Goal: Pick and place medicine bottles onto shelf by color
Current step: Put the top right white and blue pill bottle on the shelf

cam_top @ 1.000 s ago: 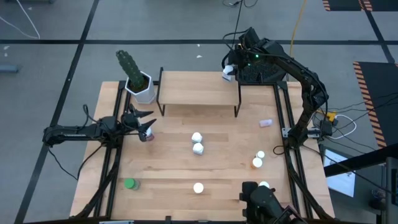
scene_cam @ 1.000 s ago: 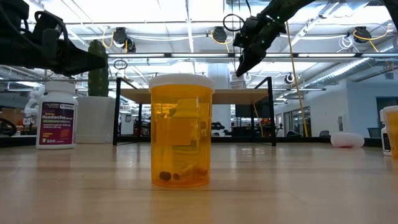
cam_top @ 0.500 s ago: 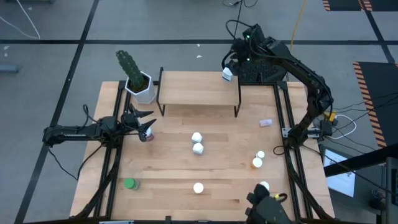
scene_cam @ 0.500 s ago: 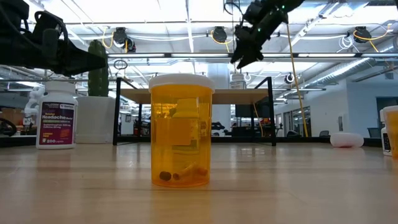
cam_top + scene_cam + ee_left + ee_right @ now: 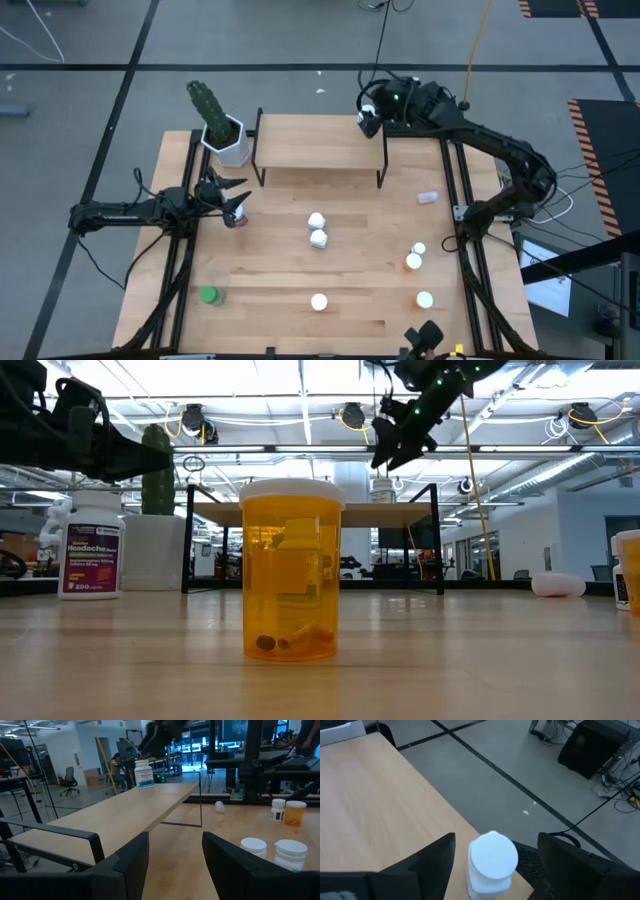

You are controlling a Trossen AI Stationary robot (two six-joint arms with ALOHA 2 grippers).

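One white-capped blue-white bottle (image 5: 491,865) stands on the shelf's (image 5: 320,143) far right corner, directly under the right tool (image 5: 369,113), whose fingers are spread open and apart from it. Left tool (image 5: 232,197) hangs over the table's (image 5: 350,250) left side beside a pinkish bottle (image 5: 239,215), fingers parted; whether it touches is unclear.

Nine bottles (image 5: 318,239), one shelf (image 5: 318,143), one cactus (image 5: 207,106).

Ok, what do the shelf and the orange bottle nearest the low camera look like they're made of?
The shelf: its top looks like light wood or wood laminate with a matte finish and faint grain; its legs are thin and black, probably painted metal. The orange bottle: translucent amber plastic, glossy, since pills show through it; its white cap looks like opaque plastic.
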